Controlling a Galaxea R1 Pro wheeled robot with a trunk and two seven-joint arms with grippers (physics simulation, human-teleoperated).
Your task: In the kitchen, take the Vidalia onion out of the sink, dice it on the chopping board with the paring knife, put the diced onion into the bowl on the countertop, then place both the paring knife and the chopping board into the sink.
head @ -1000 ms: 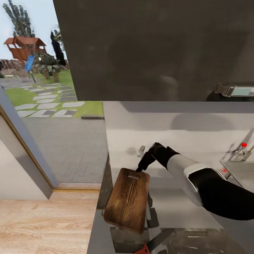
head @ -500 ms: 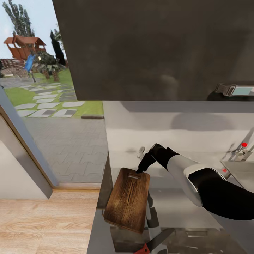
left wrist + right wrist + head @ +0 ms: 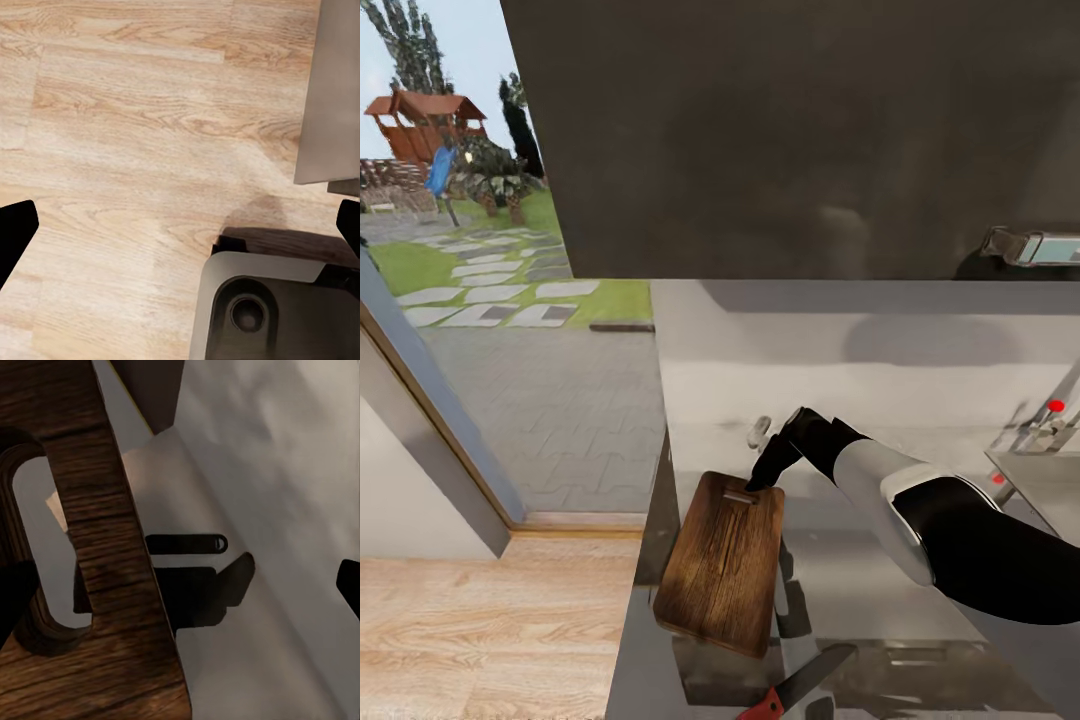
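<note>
The brown chopping board lies lengthwise near the left end of the grey countertop. My right gripper is at the board's far, slotted end. In the right wrist view the board's slotted end sits between the wide-apart fingers of my right gripper, which is open. The paring knife, red-handled with a dark blade, lies on the counter nearer me than the board. The sink's corner and its red-tipped tap show at the right edge. My left gripper hangs open over the wood floor. The onion and bowl are out of view.
A glossy black upper cabinet hangs above the counter. Left of the counter's end, a glass door opens onto a paved garden. Light wood floor runs beside the counter. The robot's dark base sits below the left gripper.
The head view has shifted slightly. The right arm, the board and the knife keep their places.
</note>
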